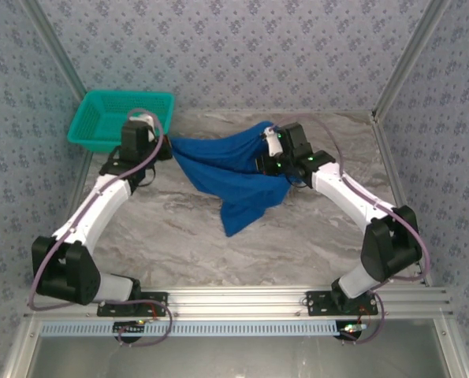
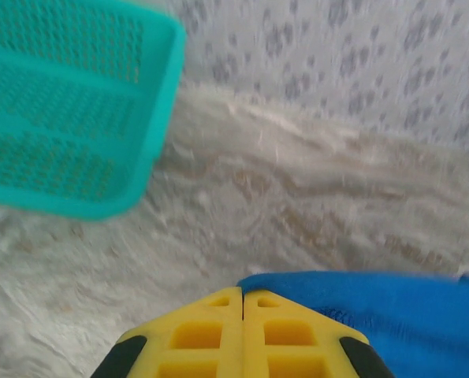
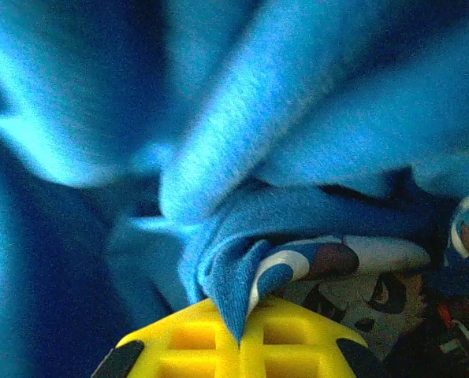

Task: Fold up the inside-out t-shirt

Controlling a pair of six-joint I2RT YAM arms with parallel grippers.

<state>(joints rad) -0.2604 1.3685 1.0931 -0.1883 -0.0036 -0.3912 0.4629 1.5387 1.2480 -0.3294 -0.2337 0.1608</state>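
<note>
Marbled surface (image 1: 179, 236) beneath: left pincer (image 1: 169, 146) and right pincer (image 1: 269, 142) clamp shut on the t-shirt (image 1: 226, 172), slung between them.

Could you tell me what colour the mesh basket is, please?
The basket is teal; the left wrist view shows it best.

The t-shirt (image 1: 226, 169) is royal blue with a white-and-brown print (image 3: 352, 264). The mesh basket (image 1: 112, 118) is teal. The table (image 1: 187, 236) is marbled grey.
</note>
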